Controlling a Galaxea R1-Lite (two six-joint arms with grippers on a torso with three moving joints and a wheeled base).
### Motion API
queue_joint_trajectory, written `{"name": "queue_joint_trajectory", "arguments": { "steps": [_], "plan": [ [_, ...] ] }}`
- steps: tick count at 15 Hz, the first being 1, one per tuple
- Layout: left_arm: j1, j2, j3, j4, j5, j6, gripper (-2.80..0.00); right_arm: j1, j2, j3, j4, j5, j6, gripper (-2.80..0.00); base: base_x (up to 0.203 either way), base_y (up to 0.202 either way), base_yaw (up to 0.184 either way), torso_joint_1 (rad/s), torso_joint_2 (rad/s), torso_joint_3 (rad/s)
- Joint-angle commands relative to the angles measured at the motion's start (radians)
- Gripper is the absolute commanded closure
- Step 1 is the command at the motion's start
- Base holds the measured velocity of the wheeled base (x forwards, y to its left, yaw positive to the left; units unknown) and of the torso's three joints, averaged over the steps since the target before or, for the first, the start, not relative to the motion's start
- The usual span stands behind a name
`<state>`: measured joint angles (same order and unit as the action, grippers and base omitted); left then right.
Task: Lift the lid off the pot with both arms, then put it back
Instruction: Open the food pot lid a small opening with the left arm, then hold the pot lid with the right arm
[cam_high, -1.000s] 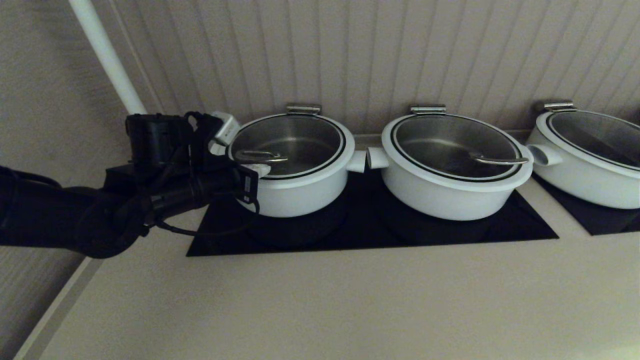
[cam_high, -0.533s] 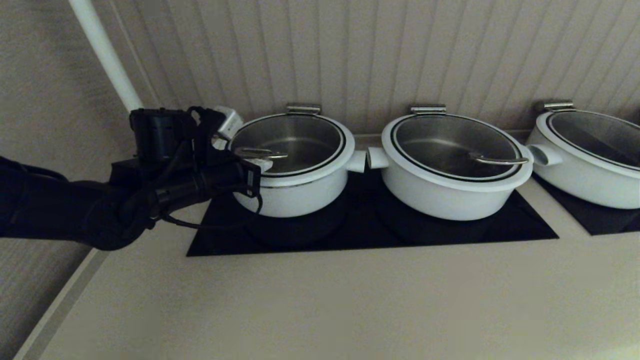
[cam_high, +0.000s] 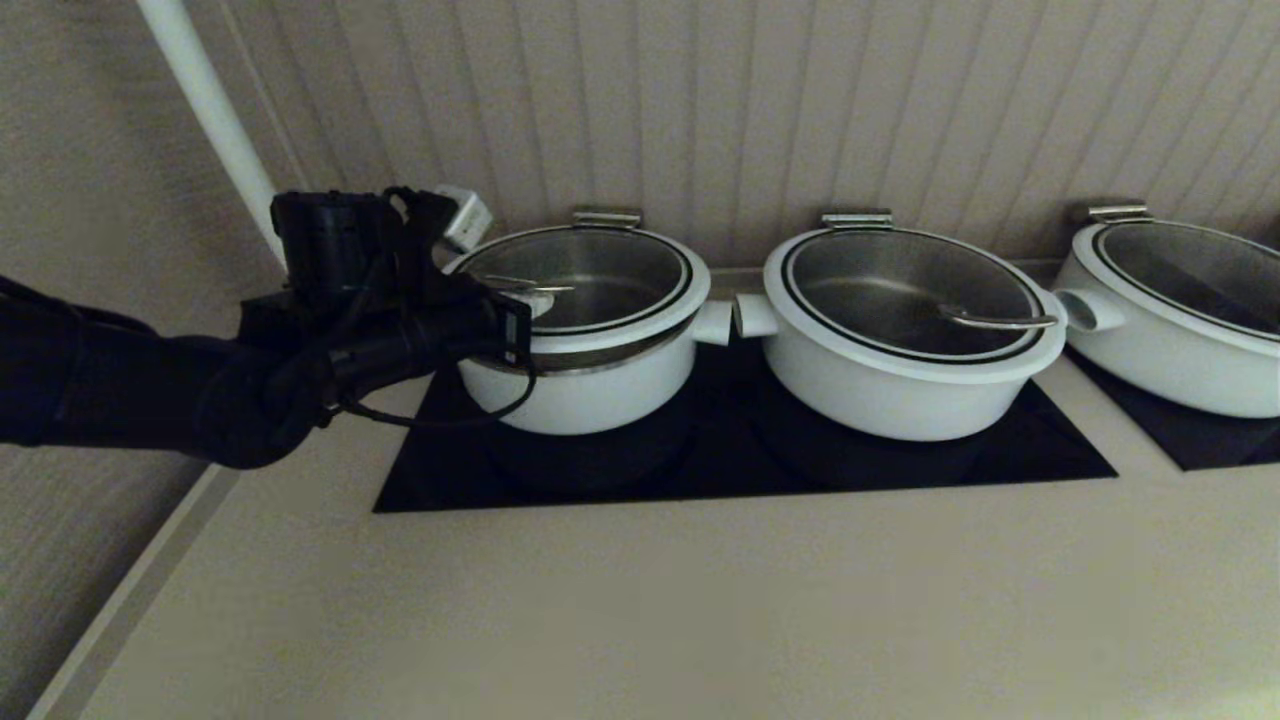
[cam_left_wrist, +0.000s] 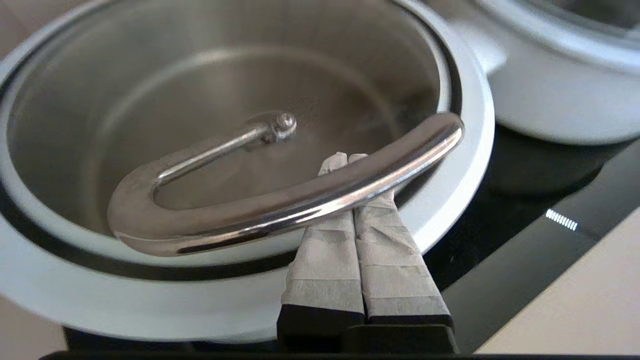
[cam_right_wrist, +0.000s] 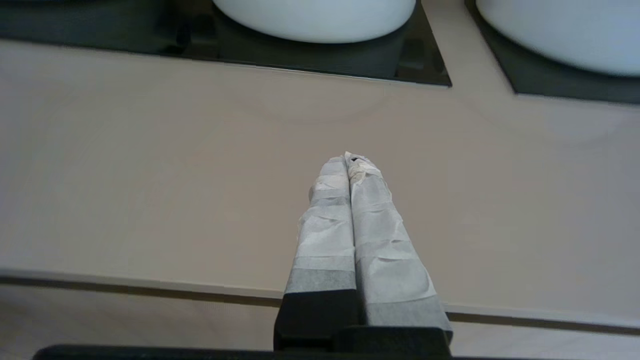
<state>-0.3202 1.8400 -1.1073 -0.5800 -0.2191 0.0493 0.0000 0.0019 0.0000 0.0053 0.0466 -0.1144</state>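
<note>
The pot (cam_high: 590, 392) stands at the left end of the black hob. Its glass lid (cam_high: 640, 322) is tilted, its front side raised, and the pot's steel rim shows below it. My left gripper (cam_high: 522, 302) is shut, with both white-taped fingers passed under the lid's arched steel handle (cam_high: 520, 286). In the left wrist view the handle (cam_left_wrist: 300, 200) lies across the shut fingers (cam_left_wrist: 330, 235), whose tips (cam_left_wrist: 347, 157) reach over the glass. My right gripper (cam_right_wrist: 348, 159) is shut and empty, low over the beige counter's front part and out of the head view.
A wider white pot with its lid (cam_high: 905, 385) stands just right of the task pot, their side handles nearly touching. A third pot (cam_high: 1170, 350) is at the far right. The ribbed wall is close behind. A white pipe (cam_high: 210, 110) rises behind my left arm.
My left gripper has risen under the handle. The lid's front side has come up off the pot, and a gap with the steel rim now shows.
</note>
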Motion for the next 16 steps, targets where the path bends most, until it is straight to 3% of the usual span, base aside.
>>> {"name": "queue_joint_trajectory", "arguments": {
  "steps": [1,6,11,16],
  "plan": [
    [0.0,0.0,-0.031,-0.004,0.003,-0.009,0.0,0.0,0.0,0.0,0.001,0.004,-0.013,0.0,0.0,0.0,0.0,0.0,0.0,0.0],
    [0.0,0.002,-0.032,-0.004,0.008,-0.011,0.0,0.0,0.012,-0.049,0.006,0.043,-0.033,0.0,0.0,0.0,0.0,0.0,0.0,0.0],
    [0.001,0.001,-0.032,-0.004,0.007,-0.012,0.0,0.004,0.187,-0.157,-0.014,0.125,-0.038,0.0,0.0,0.0,0.0,0.0,0.0,0.0],
    [0.004,-0.001,-0.045,-0.004,0.007,-0.017,0.0,0.034,0.507,-0.194,-0.214,0.207,-0.096,0.0,0.0,0.0,0.0,0.0,0.0,0.0]
  ]
}}
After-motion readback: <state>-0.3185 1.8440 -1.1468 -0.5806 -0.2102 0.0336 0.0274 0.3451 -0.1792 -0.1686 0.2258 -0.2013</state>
